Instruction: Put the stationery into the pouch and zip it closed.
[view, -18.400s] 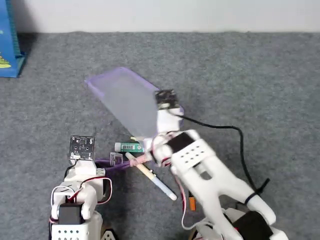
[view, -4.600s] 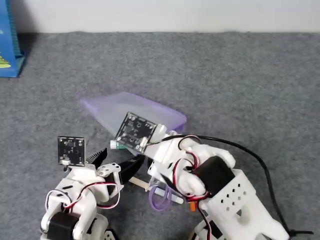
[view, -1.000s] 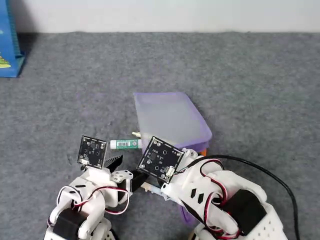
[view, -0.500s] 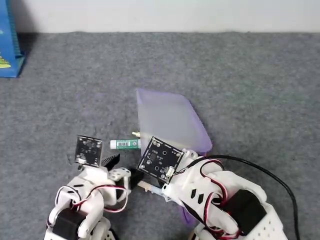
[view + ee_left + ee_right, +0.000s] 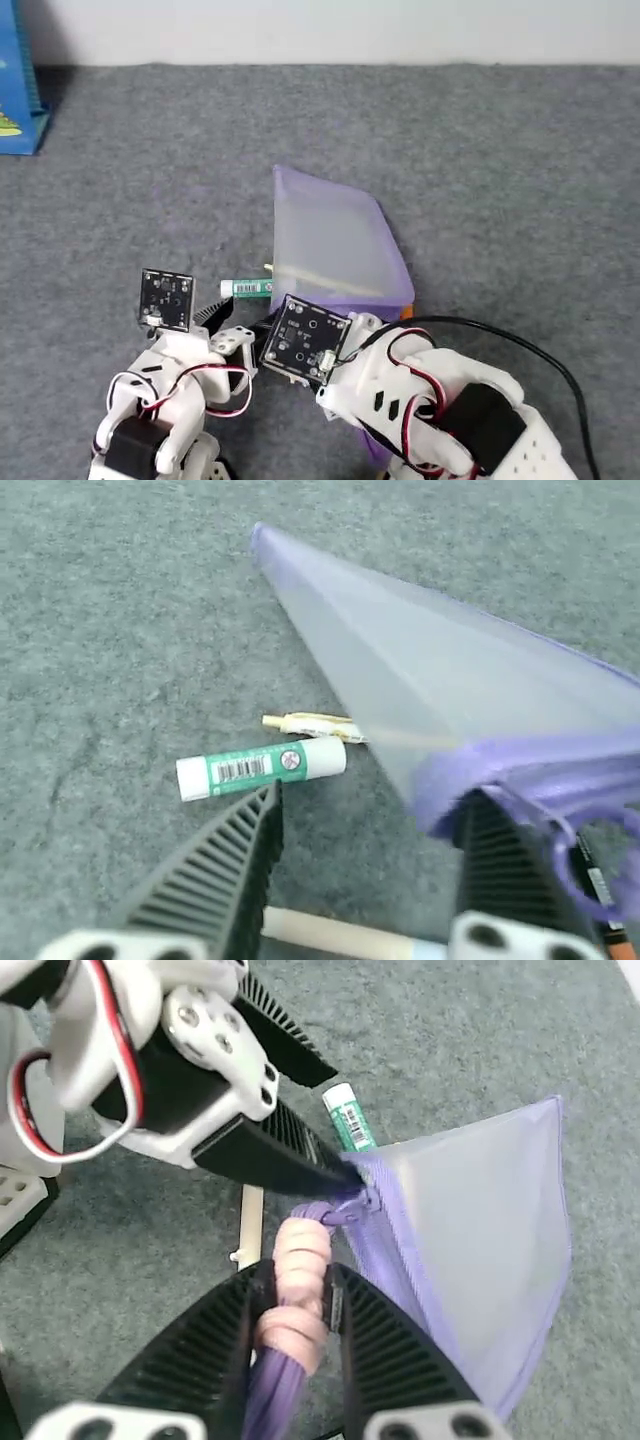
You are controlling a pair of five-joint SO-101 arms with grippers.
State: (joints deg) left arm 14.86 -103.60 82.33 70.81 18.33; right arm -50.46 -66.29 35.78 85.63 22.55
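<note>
Above: the pouch (image 5: pixel 335 245) is held up by its strap just ahead of my 2 arms. It's thin, floppy purple plastic, light and likely to slide.

Left wrist: my left claw (image 5: pixel 375 798) gapes, with the glue stick (image 5: pixel 262 768) just beyond and the pouch mouth by 1 jaw.

Right wrist: my right claw (image 5: pixel 298 1272) is clenched on the pink strap (image 5: pixel 290 1335) — the best handle, probably tied to the zip.

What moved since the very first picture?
The pouch swung round and slid to the right, nearer the arms. Its mouth end is now lifted off the carpet by the right gripper, which is shut on its strap. The glue stick stayed about where it was; the left gripper rose, shifted and opened.
</note>
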